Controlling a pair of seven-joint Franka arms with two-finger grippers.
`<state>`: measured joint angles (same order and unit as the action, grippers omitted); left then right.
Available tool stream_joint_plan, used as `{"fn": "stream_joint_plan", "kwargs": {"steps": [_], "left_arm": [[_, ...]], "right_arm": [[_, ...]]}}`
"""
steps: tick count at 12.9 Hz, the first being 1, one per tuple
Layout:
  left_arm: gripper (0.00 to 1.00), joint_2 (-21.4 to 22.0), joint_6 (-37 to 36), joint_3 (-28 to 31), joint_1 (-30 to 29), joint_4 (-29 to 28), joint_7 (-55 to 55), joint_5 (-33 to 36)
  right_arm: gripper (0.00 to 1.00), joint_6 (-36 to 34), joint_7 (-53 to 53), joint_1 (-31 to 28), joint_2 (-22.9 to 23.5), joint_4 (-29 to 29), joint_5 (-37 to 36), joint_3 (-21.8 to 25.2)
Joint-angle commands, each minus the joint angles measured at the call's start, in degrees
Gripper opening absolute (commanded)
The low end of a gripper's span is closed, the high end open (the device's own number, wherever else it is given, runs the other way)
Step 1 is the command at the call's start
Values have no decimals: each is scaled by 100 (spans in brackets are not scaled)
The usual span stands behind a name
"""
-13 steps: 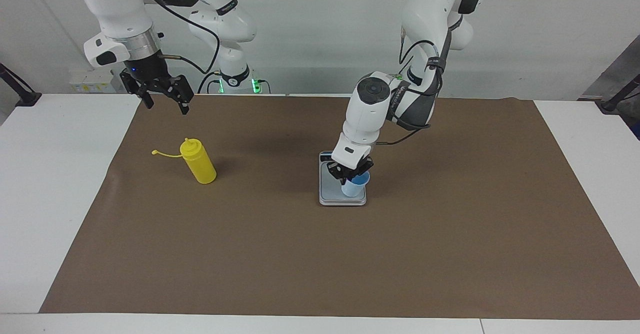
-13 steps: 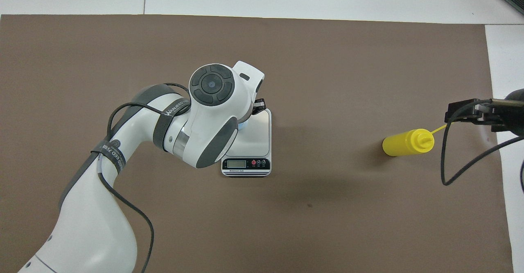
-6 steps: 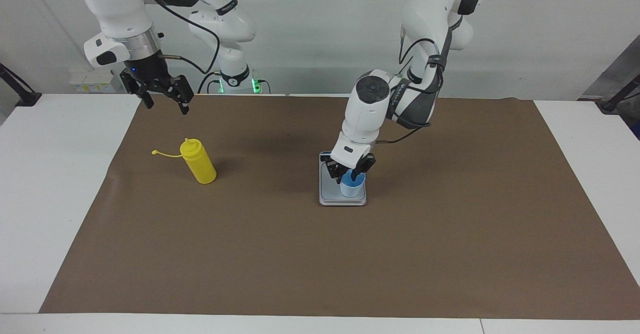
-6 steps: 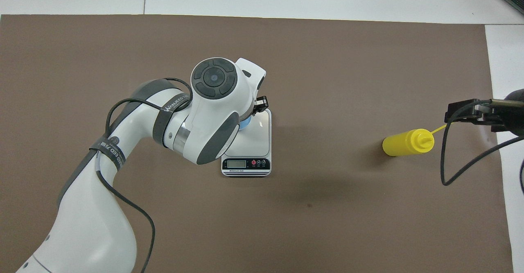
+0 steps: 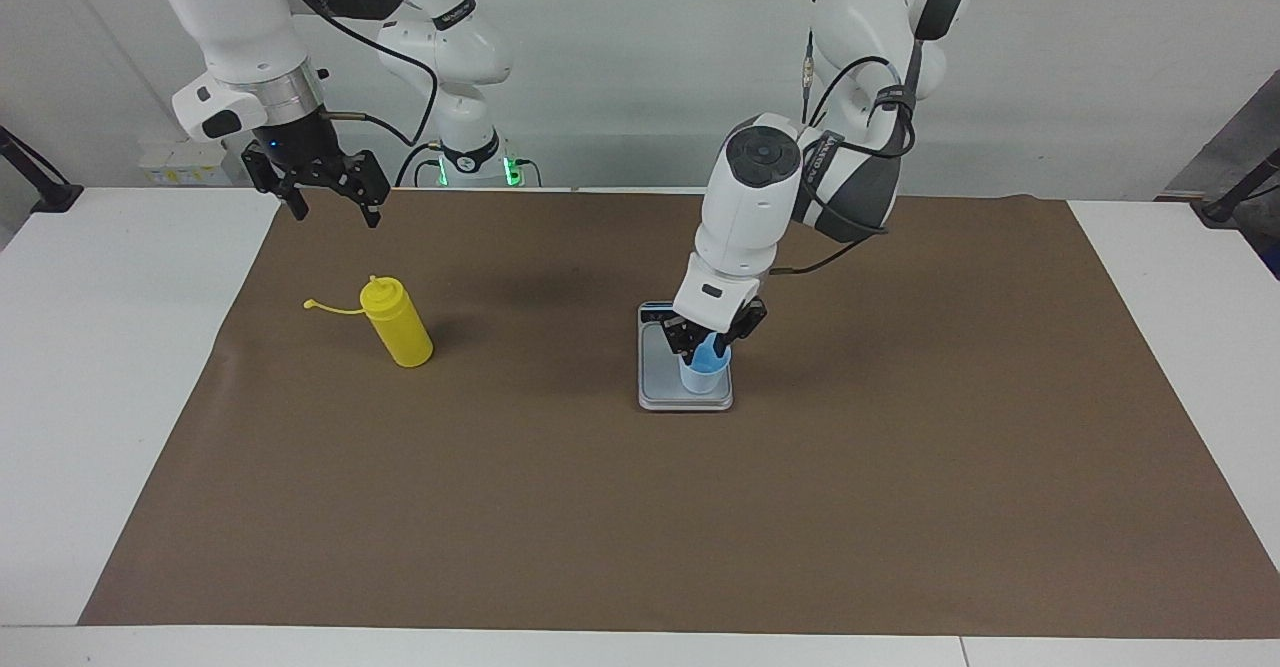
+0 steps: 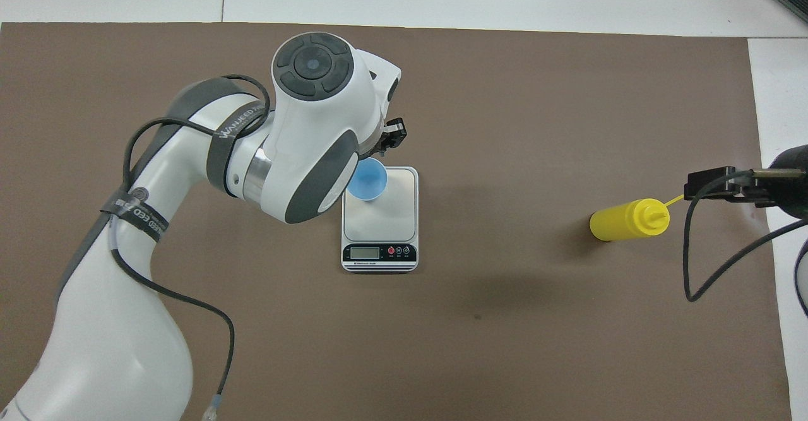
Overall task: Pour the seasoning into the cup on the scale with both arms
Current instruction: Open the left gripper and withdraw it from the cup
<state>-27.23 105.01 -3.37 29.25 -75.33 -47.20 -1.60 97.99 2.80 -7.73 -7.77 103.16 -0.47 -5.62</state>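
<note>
Claw tips of the left claw (image 5: 708,345) stand apart just over the cup (image 5: 704,375) on the scale (image 5: 660,387), mid-tabletop. The right claw (image 5: 325,190), also apart, hangs over the seasoning (image 5: 398,324) near the right arm's edge. That bottle looks light, squashy, slick: grip mid-body.

You have a matt brown paper sheet (image 5: 640,507) over a smooth white worktop (image 5: 100,397). The bottle (image 5: 398,323) is yellow plastic, slightly glossy; the cup (image 5: 703,372) is translucent blue plastic. The scale (image 6: 379,220) shows a smooth, silvery plate. The arms (image 6: 315,130) wear glossy white shells with grey panels.
</note>
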Motion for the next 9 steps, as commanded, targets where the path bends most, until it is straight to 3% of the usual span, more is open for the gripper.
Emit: {"fn": "stream_joint_plan", "kwargs": {"steps": [1, 5, 9], "left_arm": [[50, 77, -1118, -146, -752, 684, 44, -34], [62, 569, -2491, -94, -1788, 747, 1894, 19], [66, 1341, -2652, -120, -3133, 660, 3636, -25]], "right_arm": [[100, 439, -796, -255, -365, 590, 186, 0], [100, 1055, -2333, -668, -655, 1293, 740, 0], [100, 1178, -4572, -1238, -665, 1654, 1591, 0]]}}
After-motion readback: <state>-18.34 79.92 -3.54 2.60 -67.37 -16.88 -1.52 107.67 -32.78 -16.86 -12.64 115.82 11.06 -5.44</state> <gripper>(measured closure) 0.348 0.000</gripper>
